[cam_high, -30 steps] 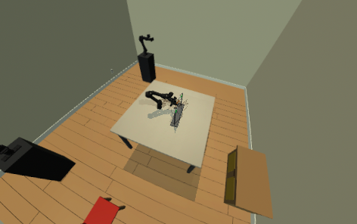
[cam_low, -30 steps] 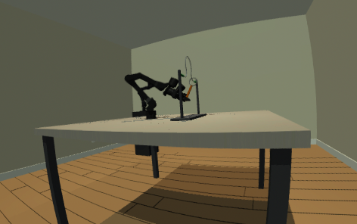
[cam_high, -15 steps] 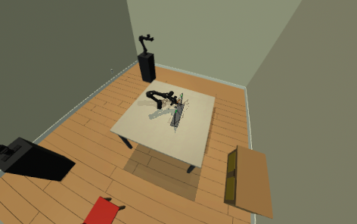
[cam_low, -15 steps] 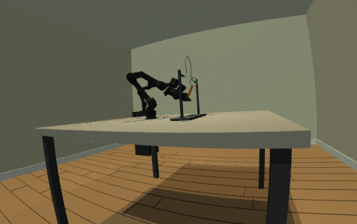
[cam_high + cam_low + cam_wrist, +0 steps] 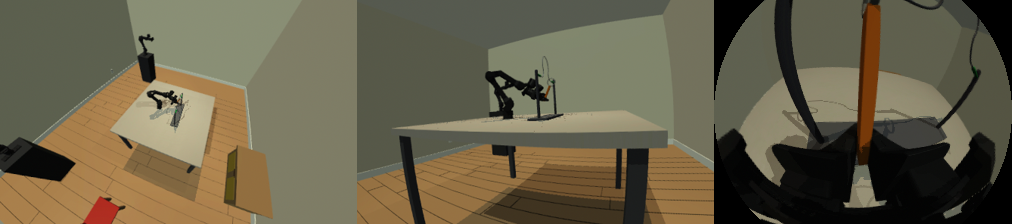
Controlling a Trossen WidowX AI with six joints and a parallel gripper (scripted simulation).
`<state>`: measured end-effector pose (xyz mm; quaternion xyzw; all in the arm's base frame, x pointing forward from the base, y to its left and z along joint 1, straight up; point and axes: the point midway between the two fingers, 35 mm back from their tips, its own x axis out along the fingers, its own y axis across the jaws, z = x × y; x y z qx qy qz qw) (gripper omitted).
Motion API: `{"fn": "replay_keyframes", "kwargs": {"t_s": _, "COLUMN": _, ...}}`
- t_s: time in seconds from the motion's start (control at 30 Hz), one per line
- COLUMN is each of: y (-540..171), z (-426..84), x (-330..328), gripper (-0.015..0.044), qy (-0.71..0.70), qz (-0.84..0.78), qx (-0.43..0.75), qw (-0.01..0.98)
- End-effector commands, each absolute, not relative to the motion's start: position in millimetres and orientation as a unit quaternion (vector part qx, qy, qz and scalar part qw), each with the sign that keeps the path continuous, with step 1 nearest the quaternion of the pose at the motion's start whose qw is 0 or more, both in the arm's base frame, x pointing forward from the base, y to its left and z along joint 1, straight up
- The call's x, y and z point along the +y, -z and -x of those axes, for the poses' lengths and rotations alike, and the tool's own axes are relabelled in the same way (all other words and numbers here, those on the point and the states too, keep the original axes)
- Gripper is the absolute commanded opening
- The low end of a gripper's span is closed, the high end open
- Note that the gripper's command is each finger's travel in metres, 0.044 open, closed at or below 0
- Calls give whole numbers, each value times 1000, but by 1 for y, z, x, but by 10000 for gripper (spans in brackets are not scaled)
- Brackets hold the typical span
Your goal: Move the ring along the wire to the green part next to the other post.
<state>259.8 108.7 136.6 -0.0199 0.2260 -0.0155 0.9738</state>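
Note:
My gripper [image 5: 546,99] [image 5: 861,127] is shut on the lower end of the orange handle [image 5: 547,91] [image 5: 869,75], which slants up to the ring [image 5: 550,82]. The ring is at the green part [image 5: 553,81] beside the farther post [image 5: 554,100] in the exterior view; whether it touches that part is too small to tell. The grey wire [image 5: 542,62] rises in a tall loop from there towards the other green part [image 5: 539,75] [image 5: 975,72] at the other post [image 5: 537,96] [image 5: 959,100]. In the wrist view the ring is mostly cut off at the top edge.
A dark base plate [image 5: 177,119] [image 5: 909,136] carries both posts on the table [image 5: 147,132] [image 5: 470,126]. A thick dark post [image 5: 787,60] stands close on the left in the wrist view. The wire also shows at the upper right there. Another arm stands on a black pedestal [image 5: 147,68] behind the table.

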Motion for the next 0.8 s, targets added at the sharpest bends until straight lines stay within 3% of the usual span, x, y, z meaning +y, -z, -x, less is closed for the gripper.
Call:
{"fn": "replay_keyframes", "kwargs": {"t_s": 0.0, "y": -139, "z": -261, "x": 114, "gripper": -150, "qy": 17, "qz": 17, "qx": 224, "qw": 974}}
{"fn": "replay_keyframes", "kwargs": {"t_s": 0.77, "y": -131, "z": -260, "x": 129, "gripper": -150, "qy": 17, "qz": 17, "qx": 223, "qw": 975}}
